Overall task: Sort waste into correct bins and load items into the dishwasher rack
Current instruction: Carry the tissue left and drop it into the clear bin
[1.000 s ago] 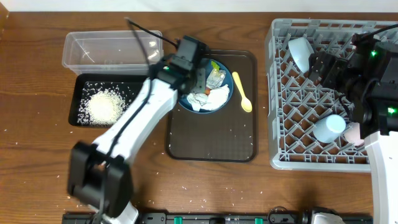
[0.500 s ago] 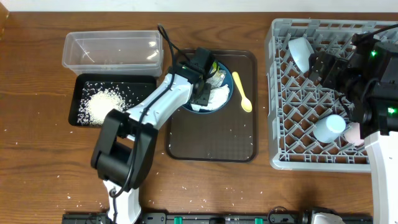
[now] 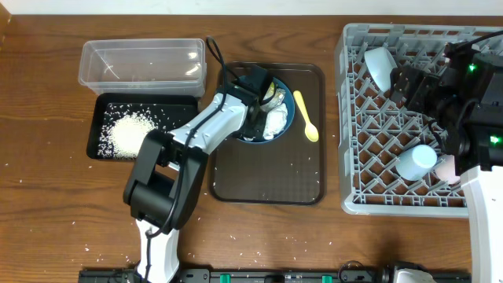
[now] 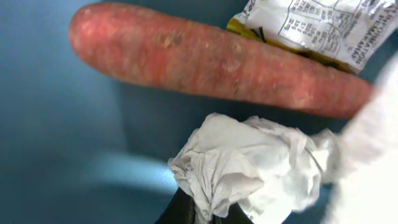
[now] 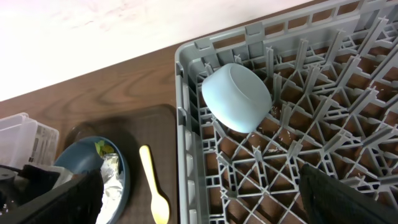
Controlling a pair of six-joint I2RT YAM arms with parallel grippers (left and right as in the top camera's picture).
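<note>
My left gripper (image 3: 260, 112) is down inside the dark-blue dish (image 3: 291, 108) on the brown tray. It is shut on the crumpled white tissue (image 4: 249, 162), pinched between the black jaws at the bottom of the left wrist view. Just beyond the tissue the orange-brown sausage (image 4: 217, 59) lies across the dish (image 4: 56, 124), with the green-and-white wrapper (image 4: 317, 25) at its far end. The yellow spoon (image 3: 306, 118) rests on the tray beside the dish. My right gripper (image 3: 409, 82) hangs open and empty over the grey dishwasher rack (image 3: 350, 157).
The clear tub (image 3: 141, 63) stands at the back left, and in front of it the black tray (image 3: 102, 102) holds a heap of rice (image 3: 130, 132). The rack carries a white bowl (image 5: 236, 96), a light-blue cup (image 3: 416, 161) and a pink cup (image 3: 446, 169). Rice grains dot the brown tray (image 3: 267, 177).
My left gripper has dropped lower into the dish and closed on the tissue. The right arm has not moved.
</note>
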